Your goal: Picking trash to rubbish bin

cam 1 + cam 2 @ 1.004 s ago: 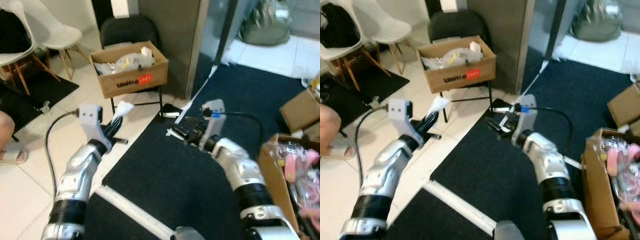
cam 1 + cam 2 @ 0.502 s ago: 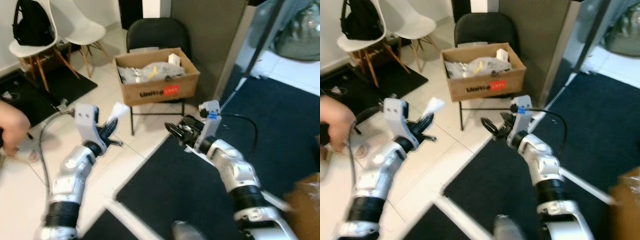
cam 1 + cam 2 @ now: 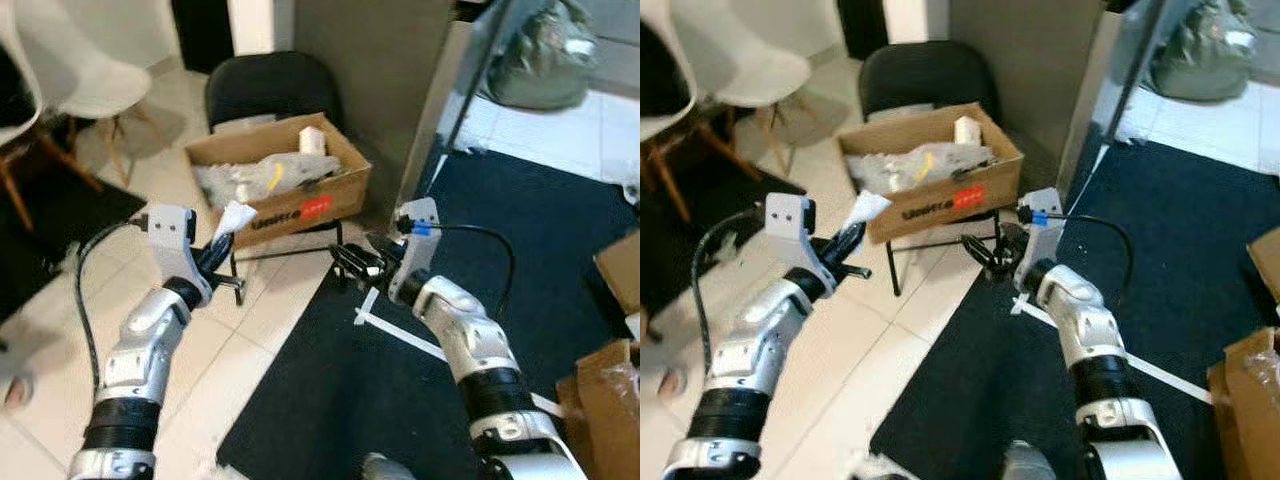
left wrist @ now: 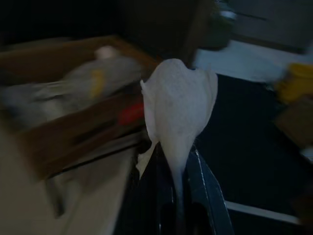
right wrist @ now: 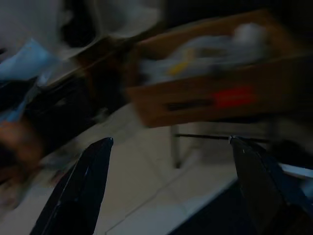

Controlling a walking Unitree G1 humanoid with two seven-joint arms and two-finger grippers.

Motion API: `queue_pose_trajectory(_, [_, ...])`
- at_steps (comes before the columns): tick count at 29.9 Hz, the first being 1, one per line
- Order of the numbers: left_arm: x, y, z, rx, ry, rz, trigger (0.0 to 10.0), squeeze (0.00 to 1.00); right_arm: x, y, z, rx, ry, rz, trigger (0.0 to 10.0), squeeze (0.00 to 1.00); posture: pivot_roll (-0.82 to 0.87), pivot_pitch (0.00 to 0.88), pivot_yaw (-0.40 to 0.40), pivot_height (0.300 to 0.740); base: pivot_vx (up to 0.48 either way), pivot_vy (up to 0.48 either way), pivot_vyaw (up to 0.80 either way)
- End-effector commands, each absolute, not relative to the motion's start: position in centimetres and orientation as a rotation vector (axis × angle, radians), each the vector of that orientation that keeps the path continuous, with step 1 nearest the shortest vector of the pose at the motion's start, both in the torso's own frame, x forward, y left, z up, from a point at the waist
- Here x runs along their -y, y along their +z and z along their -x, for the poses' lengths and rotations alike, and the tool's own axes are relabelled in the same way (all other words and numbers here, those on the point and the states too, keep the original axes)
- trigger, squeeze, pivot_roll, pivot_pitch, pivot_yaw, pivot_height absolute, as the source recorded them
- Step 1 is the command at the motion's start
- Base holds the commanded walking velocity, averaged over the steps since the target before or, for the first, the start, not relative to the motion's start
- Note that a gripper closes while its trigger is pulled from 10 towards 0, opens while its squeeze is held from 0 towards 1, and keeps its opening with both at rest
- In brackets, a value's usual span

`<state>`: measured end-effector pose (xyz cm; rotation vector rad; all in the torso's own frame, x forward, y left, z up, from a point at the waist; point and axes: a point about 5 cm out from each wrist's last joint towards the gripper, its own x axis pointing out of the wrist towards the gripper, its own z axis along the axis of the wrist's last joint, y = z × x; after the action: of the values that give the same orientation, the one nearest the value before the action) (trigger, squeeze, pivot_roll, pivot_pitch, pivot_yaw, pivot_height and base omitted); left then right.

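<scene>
A brown cardboard box (image 3: 330, 190) with a red label sits on a black chair (image 3: 270, 90) and holds crumpled plastic and paper trash (image 3: 265, 178). My left gripper (image 3: 220, 250) is shut on a white crumpled paper scrap (image 3: 236, 217), held just in front of the box's near left corner. In the left wrist view the white scrap (image 4: 178, 105) stands between the fingers (image 4: 208, 196) with the box (image 4: 78, 122) beyond it. My right gripper (image 3: 350, 262) is open with nothing in it, below the box's near right corner. The right wrist view shows spread fingers (image 5: 83, 191) facing the box (image 5: 210, 93).
White chairs (image 3: 95, 85) stand at the back left on pale tiles. A dark blue carpet (image 3: 400, 400) with white tape strips (image 3: 400, 338) lies under my right arm. A grey wall panel (image 3: 385, 70) rises behind the chair. Brown boxes (image 3: 610, 390) sit at the right.
The camera has shifted, so the box now sits slightly lower and left in view. Both arms keep their poses near the box. The person's leg at the left edge is mostly out of view.
</scene>
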<state>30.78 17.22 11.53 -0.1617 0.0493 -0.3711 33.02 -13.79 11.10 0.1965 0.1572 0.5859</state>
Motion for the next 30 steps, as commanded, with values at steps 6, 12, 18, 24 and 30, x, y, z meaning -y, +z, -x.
queue_pose_trajectory(6, [-16.8,11.3,-30.8,-0.056,-0.376,0.161,10.0,0.00,14.1,11.0,-33.0,-0.157,0.575,-0.199,10.0,0.00,-0.11,0.000,0.050,0.740,0.480,0.000,0.00])
queue_pose_trajectory(12, [-17.0,11.4,-30.8,-0.049,-0.357,0.168,10.0,0.00,14.2,11.1,-33.0,-0.154,0.574,-0.200,10.0,0.00,-0.11,0.000,0.049,0.740,0.480,0.000,0.00])
queue_pose_trajectory(18, [-17.4,11.5,-30.9,-0.040,-0.320,0.186,10.0,0.00,14.2,11.1,-33.0,-0.153,0.573,-0.201,10.0,0.00,-0.11,0.000,0.048,0.740,0.480,0.000,0.00])
queue_pose_trajectory(24, [-18.3,11.7,-31.1,-0.028,-0.250,0.240,10.0,0.00,14.2,11.1,-33.0,-0.154,0.571,-0.203,10.0,0.00,-0.11,0.000,0.047,0.740,0.480,0.000,0.00])
queue_pose_trajectory(30, [-19.3,11.7,-31.3,-0.018,-0.167,0.279,10.0,0.00,14.3,11.1,-33.1,-0.155,0.567,-0.205,10.0,0.00,-0.11,0.000,0.048,0.740,0.480,0.000,0.00])
